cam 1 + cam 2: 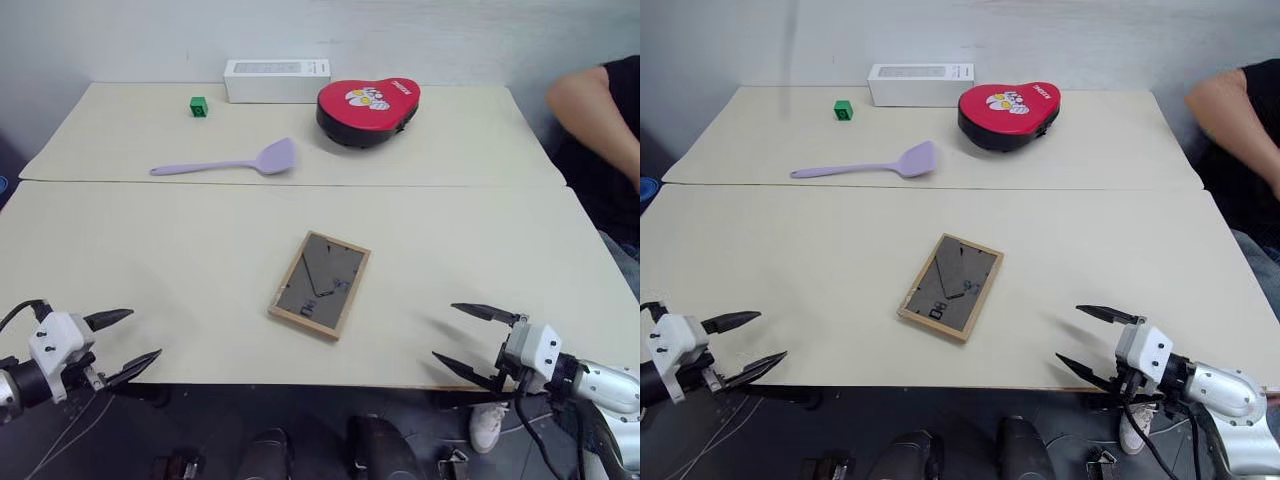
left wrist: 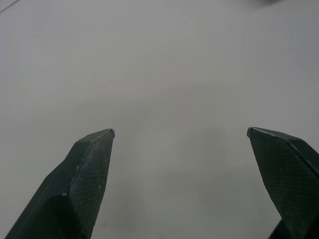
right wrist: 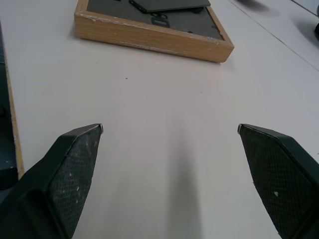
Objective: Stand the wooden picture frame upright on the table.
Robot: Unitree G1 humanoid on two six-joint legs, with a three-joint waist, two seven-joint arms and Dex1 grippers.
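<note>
Jaws wide apart; wooden picture frame (image 1: 320, 284) lies back-up, long axis tilted slightly right.

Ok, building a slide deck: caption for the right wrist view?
Open right tool hovers above the table, facing the wooden picture frame lying back-up.

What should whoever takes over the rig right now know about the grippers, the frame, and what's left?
Left gripper: open, empty, at the near left edge of the table.
Right gripper: open, empty, at the near right edge, pointing toward the frame.
Wooden picture frame: flat, back side up with the stand folded, mid-table between both grippers, untouched.
Done: nothing yet.
Left: reach in, lift the frame, stand it upright.
</note>
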